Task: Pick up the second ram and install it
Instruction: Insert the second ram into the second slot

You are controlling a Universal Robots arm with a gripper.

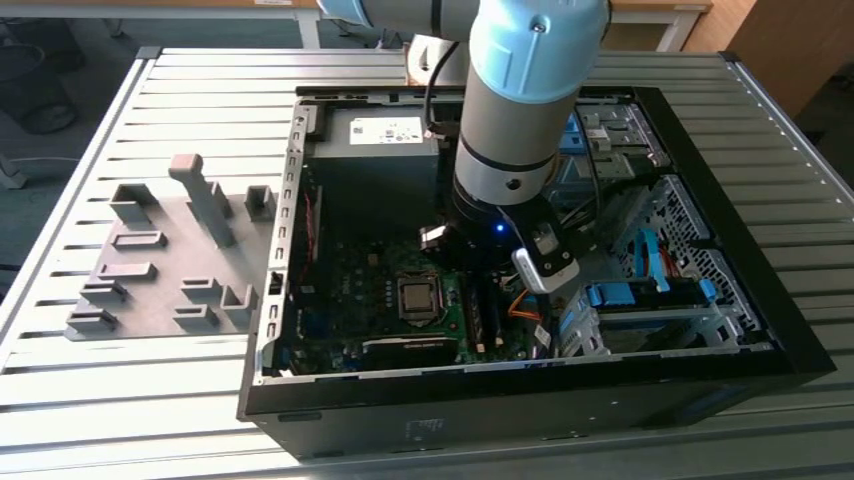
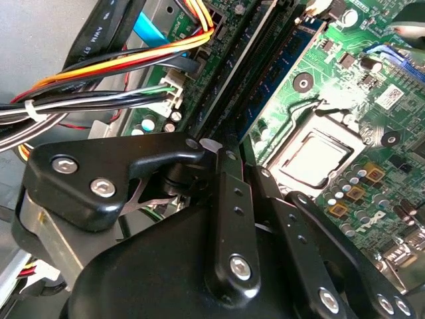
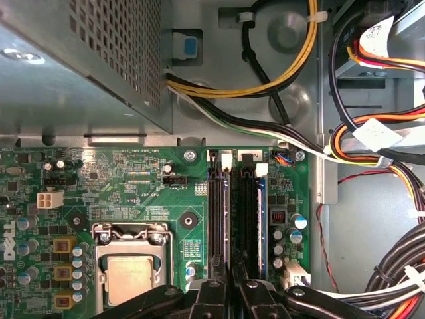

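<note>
In the exterior view my gripper (image 1: 491, 298) reaches down inside the open computer case (image 1: 287, 300), right of the processor socket (image 1: 416, 297). In both wrist views the black fingers (image 2: 226, 212) stand close together over the long black memory slots (image 3: 217, 219). The second ram (image 2: 269, 81), a thin blue-green board with black chips, stands on edge in line with the narrow gap between them, down at the slots. My gripper (image 3: 231, 291) is shut on it. How deep the board sits in its slot is hidden.
A grey plate of holder blocks (image 1: 167, 265) lies at the exterior view's left, beside the case. The power supply (image 1: 380, 135) fills the case's far left corner. Cable bundles (image 3: 392, 159) and blue drive bays (image 1: 627, 295) crowd the side next to the slots.
</note>
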